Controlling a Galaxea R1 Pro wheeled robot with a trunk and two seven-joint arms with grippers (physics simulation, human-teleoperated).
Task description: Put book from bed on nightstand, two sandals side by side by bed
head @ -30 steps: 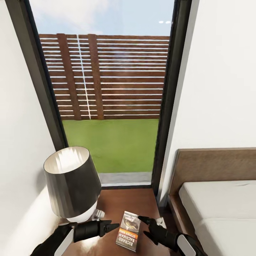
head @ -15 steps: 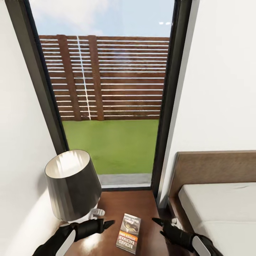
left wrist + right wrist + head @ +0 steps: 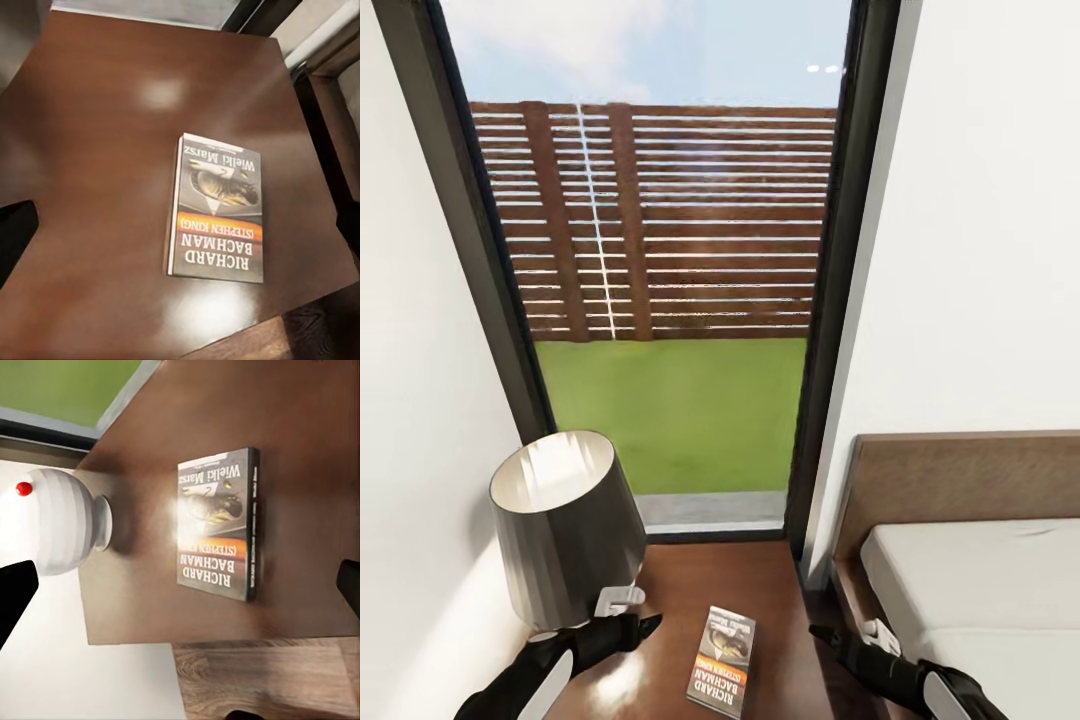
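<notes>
The book (image 3: 722,660) lies flat, cover up, on the glossy dark-brown nightstand (image 3: 710,575), toward its near edge, w/ nothing touching it. The top shines w/ a couple of pale glare patches. A lamp (image 3: 565,525) w/ a dark grey shade and white round base stands on the left side of the nightstand, near the white wall. The left gripper (image 3: 645,625) hovers left of the book, just below the shade; the right gripper (image 3: 822,634) hangs to the right, over the gap between nightstand and bed (image 3: 970,590). Can't tell how wide either stands. Beyond, a tall black-framed window (image 3: 670,300) shows grass and a slatted wood fence. Bed has a brown headboard and off-white mattress.
</notes>
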